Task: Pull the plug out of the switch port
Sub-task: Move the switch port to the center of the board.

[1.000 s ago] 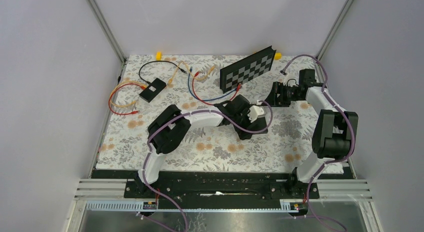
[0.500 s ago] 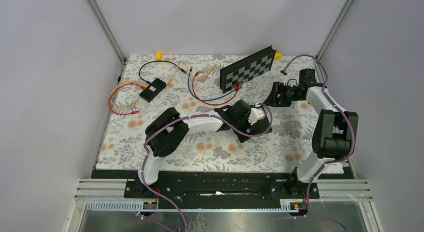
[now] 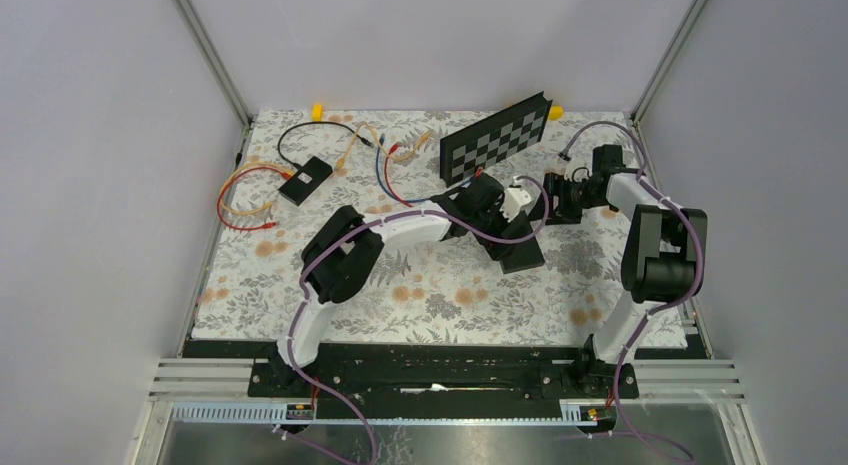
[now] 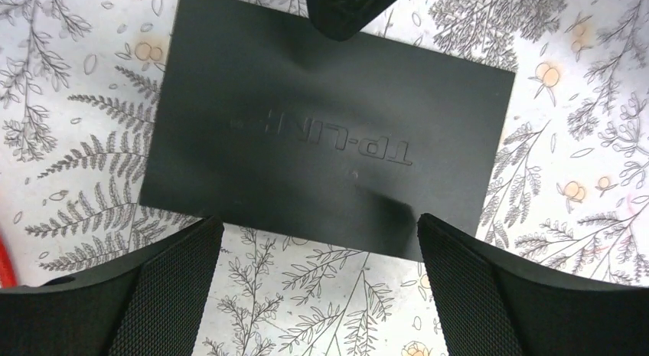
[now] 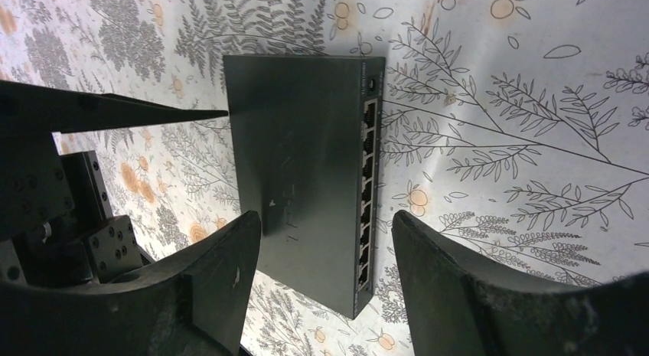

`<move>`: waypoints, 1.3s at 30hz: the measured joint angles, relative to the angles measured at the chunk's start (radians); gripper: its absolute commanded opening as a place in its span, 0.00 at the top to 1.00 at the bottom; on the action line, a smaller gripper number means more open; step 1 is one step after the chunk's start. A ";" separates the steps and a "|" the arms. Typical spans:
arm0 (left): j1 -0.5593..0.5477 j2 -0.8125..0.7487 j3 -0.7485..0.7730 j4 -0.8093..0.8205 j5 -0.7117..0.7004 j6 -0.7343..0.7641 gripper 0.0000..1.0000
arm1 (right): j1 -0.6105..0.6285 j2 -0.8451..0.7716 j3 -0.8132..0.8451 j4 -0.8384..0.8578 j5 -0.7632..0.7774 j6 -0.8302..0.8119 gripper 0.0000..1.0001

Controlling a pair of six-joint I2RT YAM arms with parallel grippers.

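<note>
**Kid:** Where was the switch?

**Me:** The switch (image 4: 329,142) lay flat on the flowery table (image 5: 497,103), near the middle. It was right under my left fingers (image 4: 153,295), and I could read the name pressed into its top. Its row of ports (image 5: 367,195) ran down one long side, and my right fingers (image 5: 474,295) looked down on that side.

**Kid:** Were you holding anything?

**Me:** No. Both pairs of fingers were spread wide and held nothing.

**Kid:** And the plug?

**Me:** I could not see one. Every port looked dark from where I was.

**Kid:** How would the box feel?

**Me:** I guessed it was hard, smooth and light, so it would slide on the table if I only tugged. I thought one pair of fingers should squeeze its two long sides to keep it still. The other pair should pinch the hard body of the plug, close to the port, and never the soft wire. A pull on the wire could bend or break it.
</note>
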 measured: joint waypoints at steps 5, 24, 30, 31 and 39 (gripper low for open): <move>-0.009 0.053 0.065 -0.053 0.051 -0.010 0.01 | 0.000 0.043 0.003 -0.005 0.002 0.000 0.32; -0.024 0.117 0.183 -0.138 0.095 0.002 0.01 | -0.003 0.042 0.019 -0.026 0.006 0.000 0.32; -0.018 -0.068 0.009 -0.134 0.025 0.049 0.01 | -0.004 -0.023 0.019 -0.023 0.020 -0.001 0.32; -0.013 -0.114 -0.029 -0.124 0.013 0.058 0.01 | -0.005 -0.031 0.019 -0.023 0.020 -0.001 0.32; 0.158 -0.467 -0.284 -0.060 -0.069 0.093 0.01 | -0.007 -0.044 0.019 -0.023 0.019 -0.002 0.32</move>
